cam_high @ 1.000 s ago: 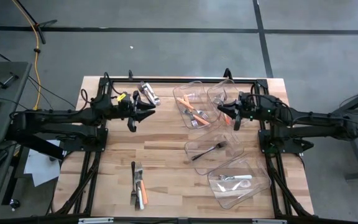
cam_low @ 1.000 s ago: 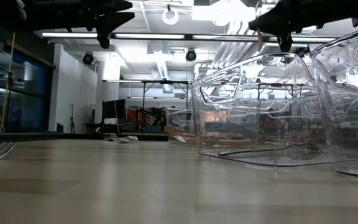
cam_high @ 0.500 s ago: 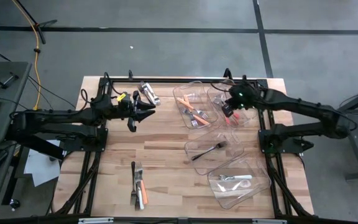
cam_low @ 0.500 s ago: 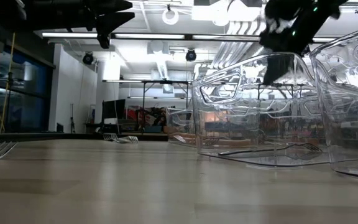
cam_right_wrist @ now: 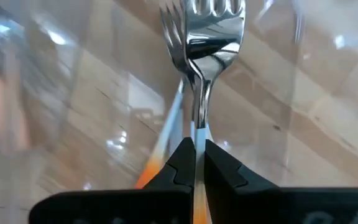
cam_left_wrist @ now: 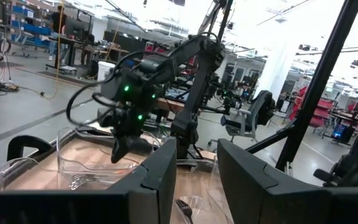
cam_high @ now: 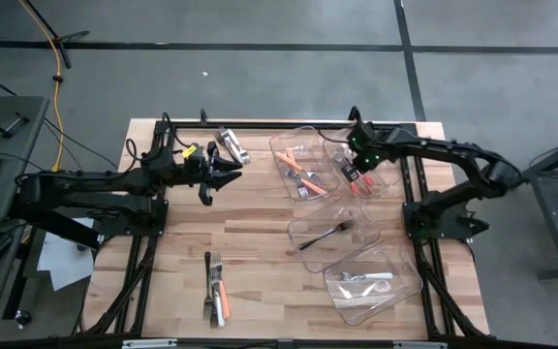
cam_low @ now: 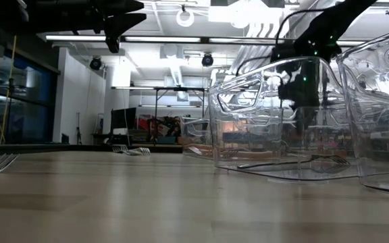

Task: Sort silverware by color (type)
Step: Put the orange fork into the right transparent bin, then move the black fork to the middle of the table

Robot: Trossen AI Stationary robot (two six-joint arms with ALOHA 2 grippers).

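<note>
My right gripper [cam_high: 352, 174] points down into the far right clear bin [cam_high: 368, 147] and is shut on an orange-handled fork [cam_right_wrist: 205, 37], whose tines point out to the side. The low view shows this gripper [cam_low: 301, 81] behind the bin walls. Orange-handled pieces [cam_high: 303, 179] lie in the neighbouring bin. A dark fork [cam_high: 325, 235] lies in the middle bin and white-handled pieces [cam_high: 366, 277] in the near one. Loose silverware lies near the front edge [cam_high: 216, 289] and by the far edge [cam_high: 232, 143]. My left gripper [cam_high: 231, 174] hovers open over the table's left half. My right gripper pinches the fork between its two fingers at the top of the orange handle, just behind the silver neck [cam_right_wrist: 196, 134]. The fingers come from above, pointing down, and stand across the fork's handle. The fork is held about level, across their tips; whether the tines touch the bin floor, I cannot tell.
Four clear bins crowd the table's right half. The right arm's base [cam_high: 439, 208] stands beside them, and the left arm [cam_high: 95, 184] stretches across the left side. Bare wood shows in the middle [cam_high: 250, 218]. A black frame [cam_high: 260, 124] runs along the far edge.
My right gripper has tipped from level to pointing down, moved slightly toward the table's right, and gone down into the far right bin. The left arm has kept still.
</note>
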